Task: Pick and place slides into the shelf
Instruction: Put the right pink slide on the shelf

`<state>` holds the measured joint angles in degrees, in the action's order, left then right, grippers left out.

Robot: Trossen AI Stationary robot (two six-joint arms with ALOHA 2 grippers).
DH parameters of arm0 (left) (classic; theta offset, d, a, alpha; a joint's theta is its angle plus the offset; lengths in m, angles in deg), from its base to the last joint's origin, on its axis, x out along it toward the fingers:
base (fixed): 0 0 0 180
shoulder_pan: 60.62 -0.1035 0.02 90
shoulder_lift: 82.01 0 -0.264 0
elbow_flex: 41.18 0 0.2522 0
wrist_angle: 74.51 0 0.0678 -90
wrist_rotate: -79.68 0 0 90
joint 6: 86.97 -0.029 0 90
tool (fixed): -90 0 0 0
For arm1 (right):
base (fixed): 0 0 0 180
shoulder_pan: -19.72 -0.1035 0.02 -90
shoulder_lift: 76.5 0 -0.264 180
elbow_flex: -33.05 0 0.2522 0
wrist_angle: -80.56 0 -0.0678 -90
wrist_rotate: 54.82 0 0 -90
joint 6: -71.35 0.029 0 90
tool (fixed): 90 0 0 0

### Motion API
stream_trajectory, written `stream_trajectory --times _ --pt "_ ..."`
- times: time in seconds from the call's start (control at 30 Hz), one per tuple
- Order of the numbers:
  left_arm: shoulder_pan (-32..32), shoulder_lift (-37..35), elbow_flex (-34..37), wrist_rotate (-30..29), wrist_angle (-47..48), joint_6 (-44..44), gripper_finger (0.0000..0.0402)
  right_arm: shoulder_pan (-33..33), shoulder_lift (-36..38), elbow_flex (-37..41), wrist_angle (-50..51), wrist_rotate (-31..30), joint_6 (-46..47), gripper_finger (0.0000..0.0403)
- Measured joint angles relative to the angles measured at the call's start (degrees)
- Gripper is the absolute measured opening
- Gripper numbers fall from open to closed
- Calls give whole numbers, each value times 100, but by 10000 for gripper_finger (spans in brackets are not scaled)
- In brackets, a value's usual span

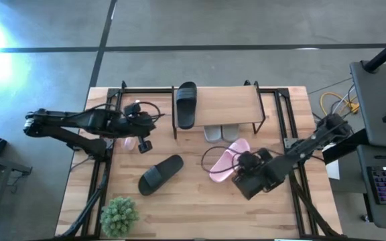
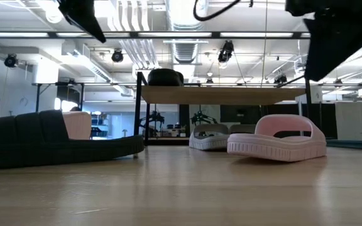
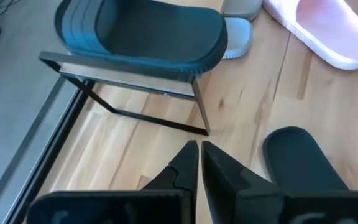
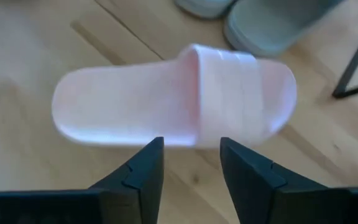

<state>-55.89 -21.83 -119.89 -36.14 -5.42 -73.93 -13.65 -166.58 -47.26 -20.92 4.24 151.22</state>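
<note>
Right gripper [image 4: 191, 163] jaws spread, pink slide [image 4: 173, 99] just beyond them; left gripper [image 3: 199, 163] jaws pressed together, empty.

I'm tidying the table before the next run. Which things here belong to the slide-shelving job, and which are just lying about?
Job:
- shelf
- black slide on the shelf top
- black slide on the table
- grey slides under the shelf
- pink slide by the open right tool
- pink slide under the left arm

Lying about:
- small green plant
</note>
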Motion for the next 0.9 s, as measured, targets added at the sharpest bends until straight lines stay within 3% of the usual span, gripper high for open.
stream_trajectory --times 0.2,0.37,0.53,0.9 --pt "-2 -584 500 0 -240 -38 6 0 -801 -387 33 -273 -120 150" --pt "-1 -985 927 2 -400 -46 6 0 -1287 -512 392 -265 525 150" --pt "0 -1295 1234 2 -382 -76 6 47 -1502 -739 961 -437 997 150" --pt "0 -1479 1376 2 -512 -447 6 492 -1782 -718 922 -376 591 150"
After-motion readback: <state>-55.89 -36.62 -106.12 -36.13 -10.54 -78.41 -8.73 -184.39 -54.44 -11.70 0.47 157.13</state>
